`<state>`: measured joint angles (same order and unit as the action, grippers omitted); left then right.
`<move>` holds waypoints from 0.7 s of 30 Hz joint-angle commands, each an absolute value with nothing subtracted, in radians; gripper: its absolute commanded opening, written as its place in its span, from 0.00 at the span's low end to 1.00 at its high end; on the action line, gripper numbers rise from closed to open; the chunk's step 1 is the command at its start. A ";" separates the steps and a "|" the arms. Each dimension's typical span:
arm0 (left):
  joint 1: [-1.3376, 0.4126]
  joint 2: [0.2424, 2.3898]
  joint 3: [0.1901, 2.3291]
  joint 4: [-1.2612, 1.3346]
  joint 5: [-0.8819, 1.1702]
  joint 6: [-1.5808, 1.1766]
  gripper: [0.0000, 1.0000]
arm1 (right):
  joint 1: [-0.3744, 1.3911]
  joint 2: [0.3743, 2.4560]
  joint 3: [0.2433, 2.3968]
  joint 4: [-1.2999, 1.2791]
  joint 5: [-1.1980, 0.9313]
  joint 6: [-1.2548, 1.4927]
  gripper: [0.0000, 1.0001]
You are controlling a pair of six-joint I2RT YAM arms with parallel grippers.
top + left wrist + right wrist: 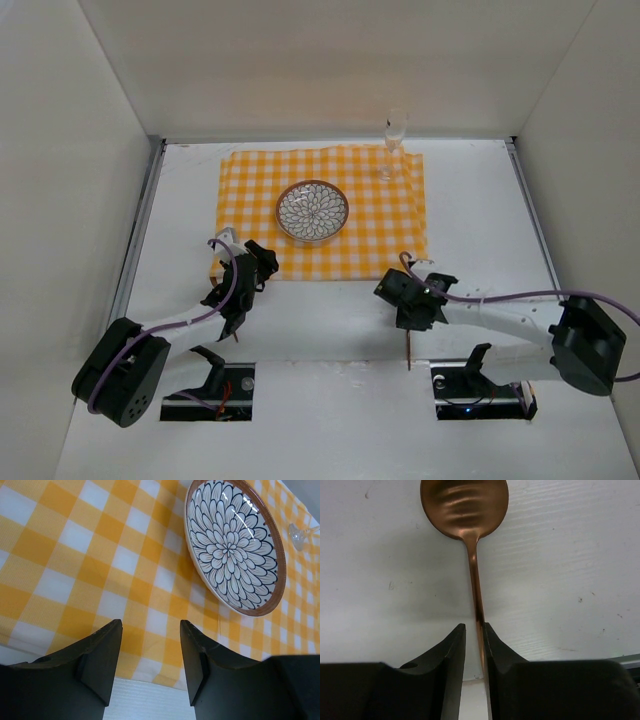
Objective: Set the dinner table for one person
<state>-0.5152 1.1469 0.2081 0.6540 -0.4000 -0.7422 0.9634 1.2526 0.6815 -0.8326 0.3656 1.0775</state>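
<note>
The white worktop [480, 200] fills the walled bay. The left arm [185, 322] stretches far, left claw [150, 627] open above the checked cloth's [75, 555] near edge. The right arm [500, 320] bends leftward, right claw [474, 629] tipped down, jaws narrowly flanking a copper spoon's [465, 505] handle; I cannot tell whether it grips.

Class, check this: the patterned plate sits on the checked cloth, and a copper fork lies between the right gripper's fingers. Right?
No. It is a copper spoon, not a fork: the right wrist view shows its rounded bowl. The patterned plate does sit on the checked cloth, and the spoon's handle lies between the fingers of the right gripper.
</note>
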 commanded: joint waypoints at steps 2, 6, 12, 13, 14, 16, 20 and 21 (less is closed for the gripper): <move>-0.515 1.131 0.224 0.695 -0.407 -0.749 0.47 | 0.966 1.282 0.727 -0.874 0.397 1.075 0.26; -0.513 1.126 0.222 0.695 -0.403 -0.749 0.48 | 0.966 1.334 0.736 -0.874 0.393 1.065 0.27; -0.509 1.123 0.219 0.695 -0.402 -0.750 0.48 | 0.963 1.371 0.762 -0.877 0.379 1.017 0.26; -0.508 1.123 0.218 0.695 -0.400 -0.750 0.48 | 0.963 1.376 0.765 -0.874 0.379 1.009 0.24; -0.507 1.123 0.218 0.695 -0.400 -0.752 0.48 | 0.961 1.381 0.770 -0.871 0.376 1.005 0.23; -0.507 1.123 0.218 0.695 -0.399 -0.752 0.48 | 0.964 1.391 0.776 -0.865 0.371 0.999 0.18; -0.507 1.124 0.218 0.695 -0.399 -0.753 0.48 | 0.966 1.397 0.784 -0.854 0.373 0.996 0.12; -0.507 1.124 0.218 0.695 -0.399 -0.753 0.48 | 0.966 1.391 0.785 -0.856 0.377 0.997 0.12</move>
